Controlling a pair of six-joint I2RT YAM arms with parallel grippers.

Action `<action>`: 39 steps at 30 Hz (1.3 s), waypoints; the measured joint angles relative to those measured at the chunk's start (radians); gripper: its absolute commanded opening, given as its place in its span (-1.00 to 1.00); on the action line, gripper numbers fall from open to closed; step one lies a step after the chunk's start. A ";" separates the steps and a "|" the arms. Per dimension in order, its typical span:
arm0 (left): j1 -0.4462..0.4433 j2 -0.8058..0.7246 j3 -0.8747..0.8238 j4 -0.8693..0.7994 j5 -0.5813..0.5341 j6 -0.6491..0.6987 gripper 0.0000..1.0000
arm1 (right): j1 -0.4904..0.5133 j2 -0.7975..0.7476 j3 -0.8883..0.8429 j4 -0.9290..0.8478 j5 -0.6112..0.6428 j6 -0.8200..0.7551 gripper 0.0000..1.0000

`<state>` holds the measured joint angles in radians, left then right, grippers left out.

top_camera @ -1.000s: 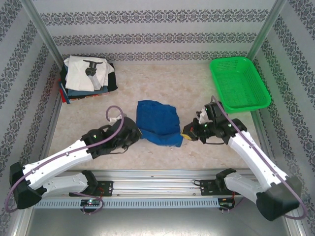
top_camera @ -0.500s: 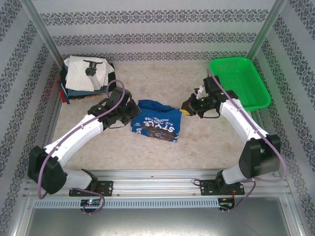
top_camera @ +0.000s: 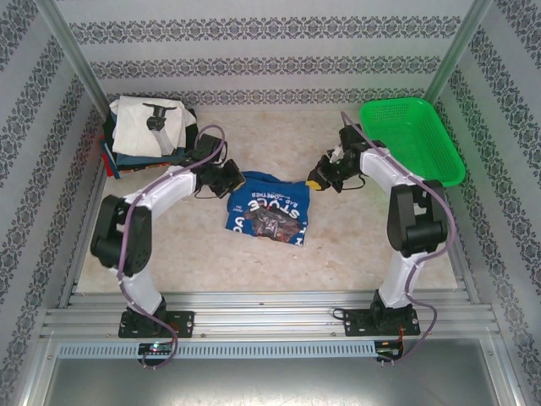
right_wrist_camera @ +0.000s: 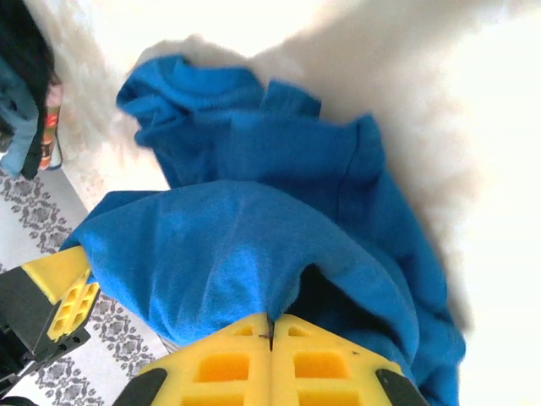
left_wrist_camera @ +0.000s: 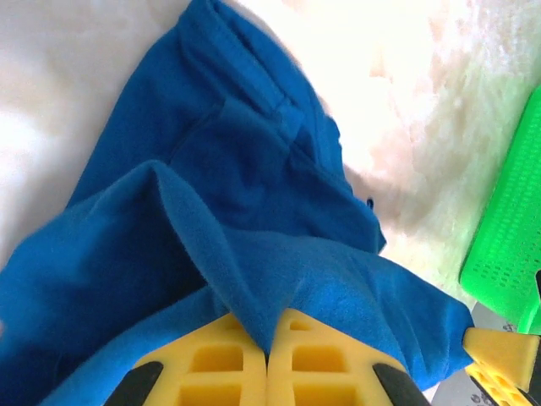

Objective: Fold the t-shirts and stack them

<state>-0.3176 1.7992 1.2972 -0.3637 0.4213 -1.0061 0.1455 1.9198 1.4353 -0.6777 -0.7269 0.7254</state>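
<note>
A royal-blue t-shirt (top_camera: 269,210) lies mid-table, its white lettering and dark round graphic facing up. My left gripper (top_camera: 230,179) is shut on the shirt's far left edge, and a fold of blue cloth (left_wrist_camera: 220,211) is pinched between its yellow pads (left_wrist_camera: 228,359). My right gripper (top_camera: 315,179) is shut on the far right edge, with blue cloth (right_wrist_camera: 254,237) running into its closed pads (right_wrist_camera: 321,368). The held edge sits slightly raised between the two grippers. A stack of folded t-shirts (top_camera: 148,135), white on top, rests at the back left.
A green plastic basket (top_camera: 412,139) stands at the back right, and its wall shows in the left wrist view (left_wrist_camera: 507,245). Patterned walls and metal posts enclose the table. The marble tabletop (top_camera: 279,144) lies bare behind the shirt.
Both arms have swung away from the near side toward the far side, carrying the shirt's edge over. The shirt has flipped, so its lettering and graphic now face up.
</note>
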 measured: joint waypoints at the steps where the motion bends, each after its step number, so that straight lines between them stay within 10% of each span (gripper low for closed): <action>1: 0.009 0.042 0.027 0.012 0.017 0.007 -0.13 | -0.006 0.043 0.033 0.000 0.000 0.000 -0.58; 6: 0.047 0.182 0.175 0.049 0.065 0.009 0.62 | -0.039 0.206 0.182 0.006 0.002 -0.014 -0.14; 11: 0.077 0.155 0.315 0.031 0.055 0.046 0.78 | -0.092 0.201 0.254 -0.037 0.045 -0.070 -0.01; 16: 0.077 -0.064 0.258 -0.037 0.013 0.138 0.74 | -0.103 -0.018 0.148 -0.066 0.091 -0.172 0.03; 22: 0.051 -0.260 -0.050 0.007 0.030 0.184 0.31 | 0.048 -0.259 -0.112 0.042 -0.002 -0.191 -0.63; 39: -0.042 0.286 0.095 0.274 0.098 0.096 0.14 | -0.002 0.174 -0.131 0.409 -0.079 0.060 -0.82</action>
<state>-0.3595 2.0857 1.3926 -0.0902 0.5194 -0.9100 0.1436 2.0933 1.3045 -0.2684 -0.8055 0.7849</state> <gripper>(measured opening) 0.563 0.090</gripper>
